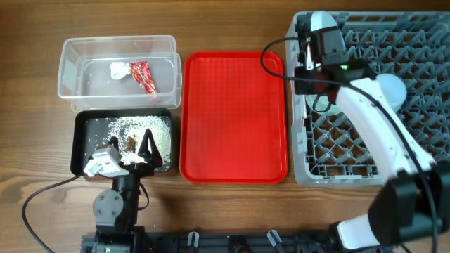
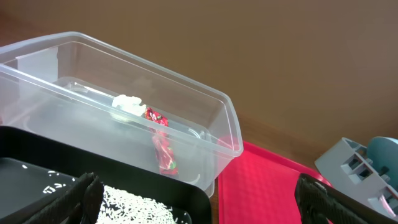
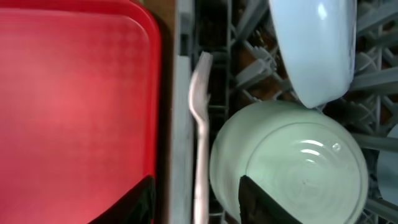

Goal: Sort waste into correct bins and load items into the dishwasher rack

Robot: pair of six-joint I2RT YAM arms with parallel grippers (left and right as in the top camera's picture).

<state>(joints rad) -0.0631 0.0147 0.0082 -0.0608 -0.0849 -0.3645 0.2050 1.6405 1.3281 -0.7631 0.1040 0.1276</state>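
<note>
The clear tub [image 1: 70, 70] holds the white tissue [image 1: 118, 69] and the red wrapper [image 1: 143, 77]; both also show in the left wrist view, the tissue [image 2: 127, 104] and the wrapper [image 2: 163, 149]. The black tray [image 1: 83, 130] holds rice crumbs [image 1: 130, 126] and a brown scrap [image 1: 131, 145]. My left gripper [image 1: 139, 146] [image 2: 199, 208] is open and empty above the middle of the black tray. My right gripper [image 1: 308, 63] [image 3: 196, 205] is open over the grey rack's [image 1: 422, 42] left edge, its fingers either side of a white plastic utensil [image 3: 200, 124]. A pale green bowl [image 3: 292, 168] and a light blue bowl [image 3: 317, 50] lie upturned in the rack.
The flat red serving tray [image 1: 233, 116] lies between the bins and the rack; it also shows in the right wrist view [image 3: 74, 106]. A light blue dish [image 1: 391, 88] sits in the rack beside the right arm. Cables trail near both arm bases.
</note>
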